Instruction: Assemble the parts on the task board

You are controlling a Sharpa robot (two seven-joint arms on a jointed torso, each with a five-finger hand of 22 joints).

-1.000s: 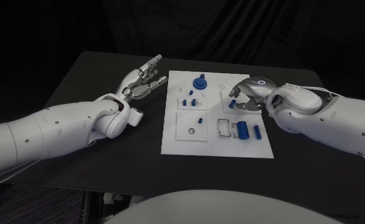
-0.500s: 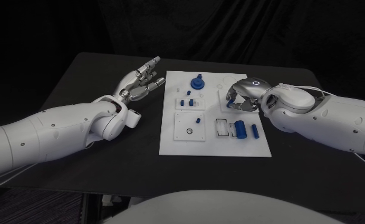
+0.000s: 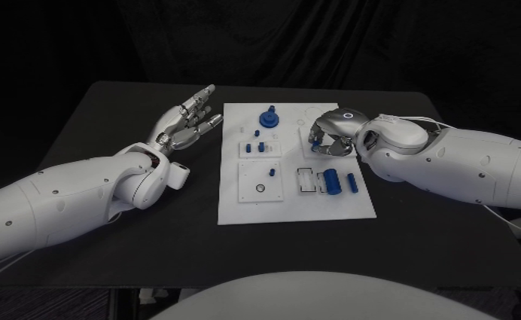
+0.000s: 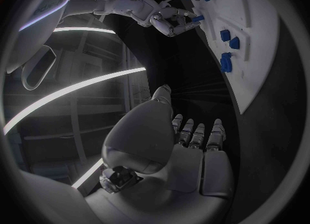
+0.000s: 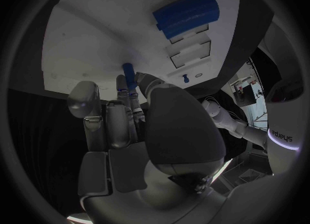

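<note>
Right hand (image 3: pixel 329 141) pinches a blue peg (image 5: pixel 129 74) over the task board (image 3: pixel 293 207); left hand (image 3: pixel 187 124) beside it, fingers spread, empty.

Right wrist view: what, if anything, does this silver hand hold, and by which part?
The right hand pinches a small blue cylindrical peg by one end, between fingertips, over the white task board.

You see the white rectangular task board (image 3: pixel 295 211) in the middle of the black table (image 3: pixel 130 102). Your left hand (image 3: pixel 190 122) hovers left of it; your right hand (image 3: pixel 330 136) sits over its far right part.
</note>
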